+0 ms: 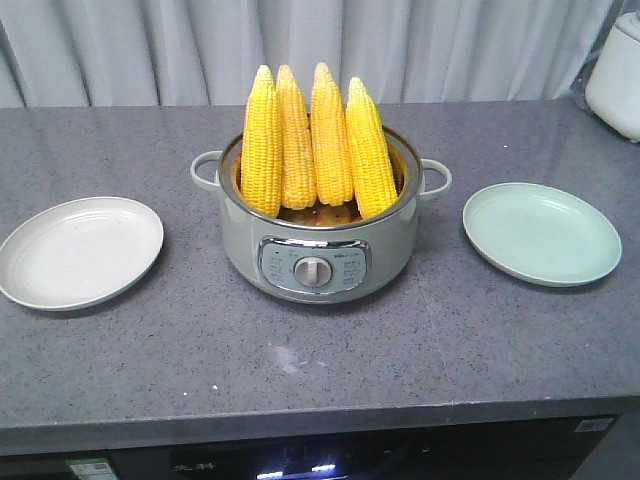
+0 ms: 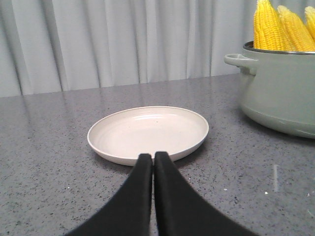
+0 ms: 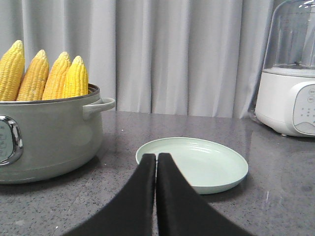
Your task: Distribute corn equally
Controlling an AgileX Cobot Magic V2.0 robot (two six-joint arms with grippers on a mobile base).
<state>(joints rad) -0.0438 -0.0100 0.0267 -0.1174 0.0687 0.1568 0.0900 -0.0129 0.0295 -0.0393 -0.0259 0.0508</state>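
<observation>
Several yellow corn cobs stand upright, tips up, in a pale green electric pot at the counter's middle. They also show in the left wrist view as corn and in the right wrist view as corn. A cream plate lies left of the pot, a light green plate right of it. My left gripper is shut with nothing in it, at the near rim of the cream plate. My right gripper is shut and empty, at the near edge of the green plate. Neither gripper shows in the front view.
The grey speckled counter ends at a front edge near the camera. A white appliance stands at the back right corner, also seen as a white appliance with a clear dome. A grey curtain hangs behind. The pot has side handles.
</observation>
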